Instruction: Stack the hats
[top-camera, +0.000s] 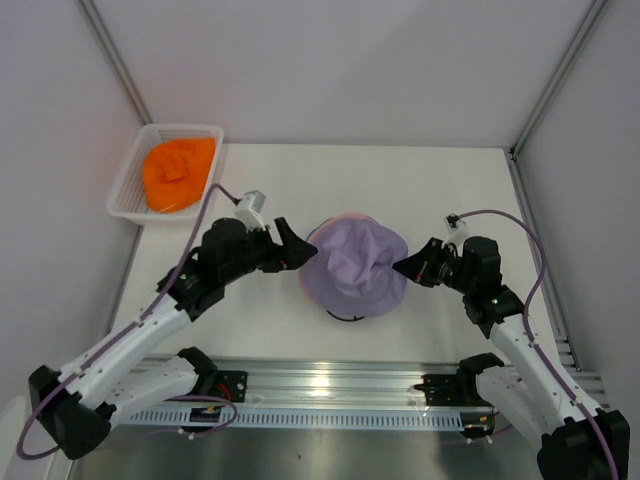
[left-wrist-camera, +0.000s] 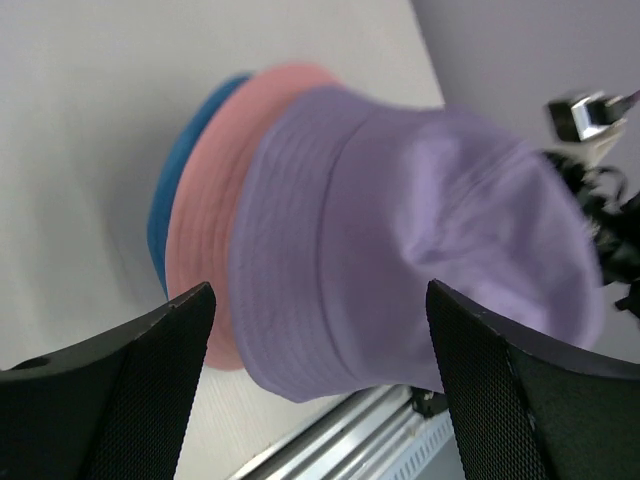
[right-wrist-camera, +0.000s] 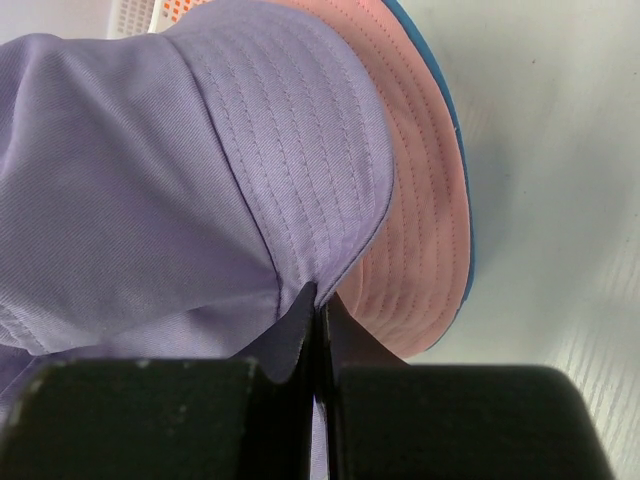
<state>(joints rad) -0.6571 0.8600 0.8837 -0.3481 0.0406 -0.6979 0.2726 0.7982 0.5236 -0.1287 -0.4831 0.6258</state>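
Maybe a drag-off.
Right tool (top-camera: 404, 267) pinches the lavender hat (top-camera: 355, 262) brim; left tool (top-camera: 298, 247) spread; retreating unreleased drags it off.

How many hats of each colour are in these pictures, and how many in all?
lavender hat: 1
pink hat: 1
blue hat: 1
orange hat: 1
Total: 4 hats. Three are stacked together; the orange one lies apart in the white basket.
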